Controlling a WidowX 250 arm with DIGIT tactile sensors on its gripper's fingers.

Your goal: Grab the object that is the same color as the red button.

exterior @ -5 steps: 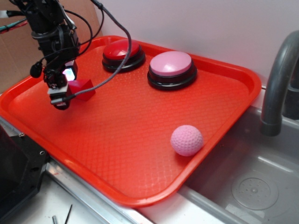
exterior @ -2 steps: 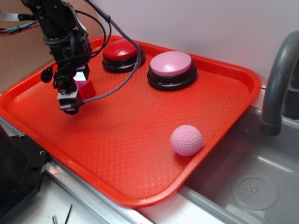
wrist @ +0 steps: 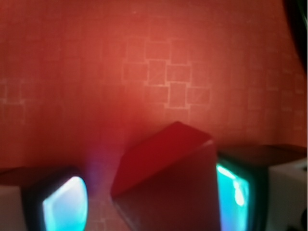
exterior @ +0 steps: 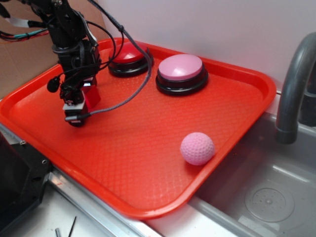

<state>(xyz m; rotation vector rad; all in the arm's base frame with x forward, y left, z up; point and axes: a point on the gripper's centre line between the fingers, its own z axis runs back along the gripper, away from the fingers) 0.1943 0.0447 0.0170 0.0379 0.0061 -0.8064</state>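
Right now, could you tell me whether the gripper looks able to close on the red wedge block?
Probably yes: the gripper has the red wedge block between its fingers, one on either side, with nothing between them.

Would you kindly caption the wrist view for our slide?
Red wedge block between the gripper's glowing finger pads, above the textured red tray.

**Even light outside, soft blur at the wrist**

From the exterior view I see bright, diffuse light, faint shadows, and glare on the pink button. My wrist view is dim, close and blurred; glowing cyan pads wash the tray.
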